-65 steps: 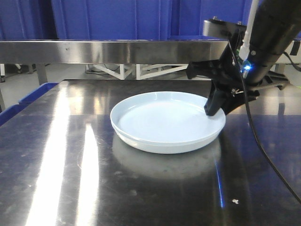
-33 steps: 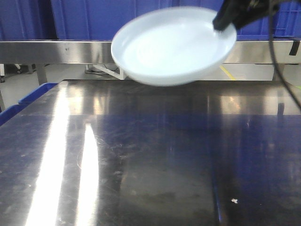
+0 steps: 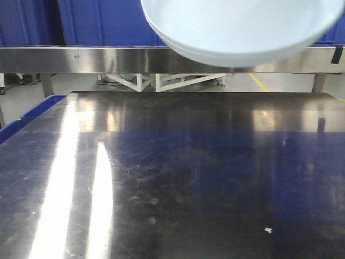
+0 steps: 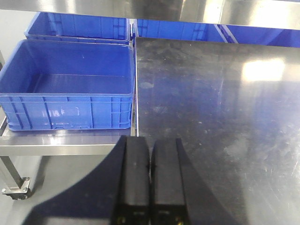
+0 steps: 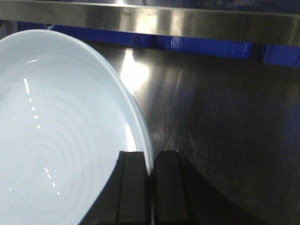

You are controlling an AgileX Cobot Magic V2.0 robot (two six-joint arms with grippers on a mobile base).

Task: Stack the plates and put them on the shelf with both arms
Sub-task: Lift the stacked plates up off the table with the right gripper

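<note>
2 closed jaw pairs: right gripper clamps the plate rim, left gripper pressed together.

Plate above table — bins left

The steel surface shows bare metal from near edge to back, giving open passage low across its full width. Overhead at centre and right, the plate, pinched at its rim by the right tool, hangs in front of the steel shelf edge spanning the back; only the left stretch of that edge is unobstructed. Blue crates stand just beside the surface's left edge and close that side, near the left tool, whose fingers are pressed together.
</note>
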